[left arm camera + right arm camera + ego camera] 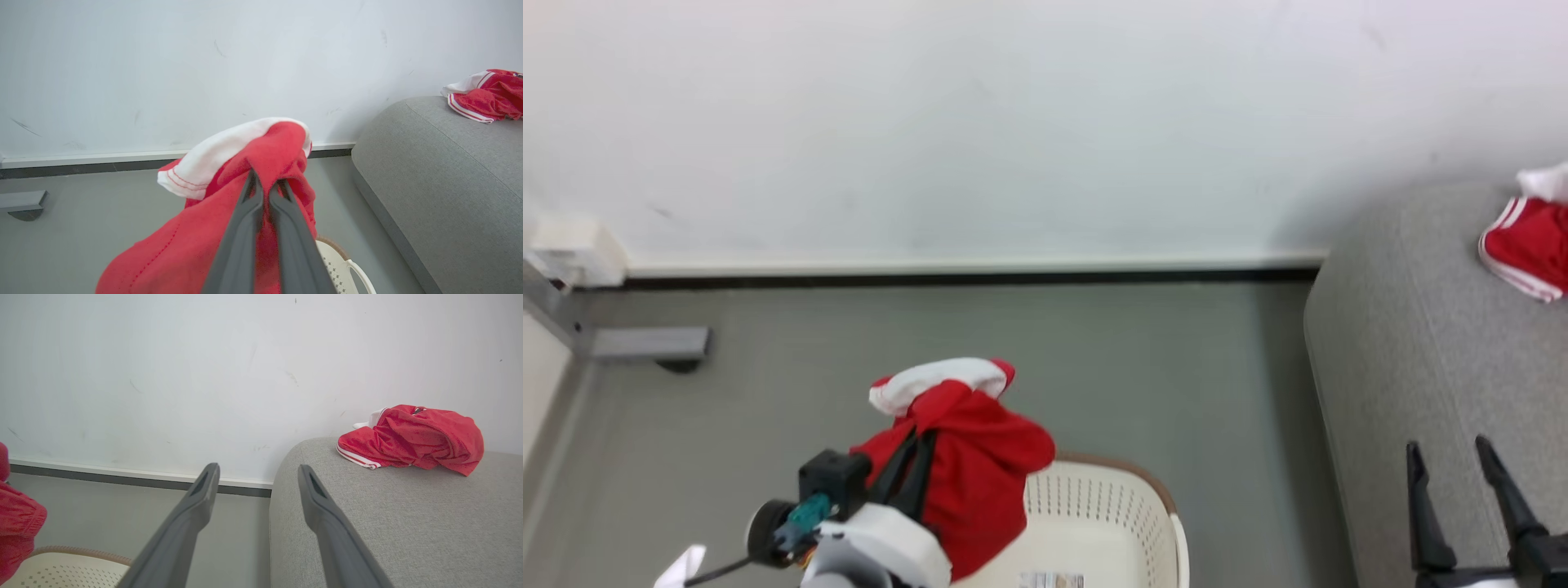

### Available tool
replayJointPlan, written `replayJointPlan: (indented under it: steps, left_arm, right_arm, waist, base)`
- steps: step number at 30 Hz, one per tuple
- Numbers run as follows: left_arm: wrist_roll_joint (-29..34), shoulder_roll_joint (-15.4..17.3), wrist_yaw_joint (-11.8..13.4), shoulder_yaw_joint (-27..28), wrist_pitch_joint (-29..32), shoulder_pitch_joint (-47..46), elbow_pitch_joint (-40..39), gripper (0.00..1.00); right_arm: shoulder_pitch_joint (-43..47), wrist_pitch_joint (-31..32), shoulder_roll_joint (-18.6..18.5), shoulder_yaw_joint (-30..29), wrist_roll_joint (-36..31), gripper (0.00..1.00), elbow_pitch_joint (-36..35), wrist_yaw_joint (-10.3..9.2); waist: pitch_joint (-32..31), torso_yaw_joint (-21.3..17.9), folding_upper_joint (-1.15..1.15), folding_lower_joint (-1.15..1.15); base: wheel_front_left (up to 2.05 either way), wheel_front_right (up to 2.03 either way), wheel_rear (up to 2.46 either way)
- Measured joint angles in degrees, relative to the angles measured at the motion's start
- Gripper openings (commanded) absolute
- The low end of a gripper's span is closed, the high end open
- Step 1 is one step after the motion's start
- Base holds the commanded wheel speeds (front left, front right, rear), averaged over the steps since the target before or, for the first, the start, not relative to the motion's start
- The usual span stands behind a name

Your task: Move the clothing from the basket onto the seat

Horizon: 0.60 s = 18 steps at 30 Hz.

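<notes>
Lower left of the head view, the left gripper [919, 438] is pinched shut on a red garment [984, 465], held bunched above the basket [1111, 498], seemingly for carrying. Lower right, the right gripper [1447, 445] stands spread and empty over the sofa [1405, 351]. A second red garment [1531, 245] lies farther up it.

Red-and-white garment [980, 465] hanging bunched above cream basket [1094, 500], second garment [1531, 245] crumpled on grey sofa [1413, 384]
</notes>
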Motion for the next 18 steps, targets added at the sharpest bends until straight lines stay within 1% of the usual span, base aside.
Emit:
replayJointPlan:
  steps: [5,9,13,18]
  left_arm:
    - [-0.03,1.99,1.03,0.74,0.09,4.91,-3.66,0.00]
    - [-0.27,3.46,2.19,1.74,0.09,7.17,-6.03,0.00]
    - [-0.37,4.58,3.01,2.53,0.45,9.05,-7.53,0.00]
    - [-0.65,5.66,3.53,2.69,1.49,10.06,-9.18,0.00]
  right_arm:
    - [2.88,0.00,0.01,1.00,-0.02,1.00,1.38,0.00]
    - [3.77,0.01,0.01,1.61,0.08,1.00,1.62,0.00]
    - [4.79,0.00,0.01,2.56,0.53,1.00,1.82,0.00]
    - [5.12,0.00,0.01,3.22,1.02,1.00,2.02,0.00]
  waist:
    - [-5.71,1.03,0.00,0.00]
    - [-8.92,1.34,0.00,0.00]
    - [-10.91,1.27,-0.01,0.00]
    - [-11.78,0.95,0.00,0.01]
  base:
    - [0.00,0.00,0.00]
    - [0.00,0.00,0.00]
    - [0.00,0.00,0.00]
    - [0.00,0.00,0.00]
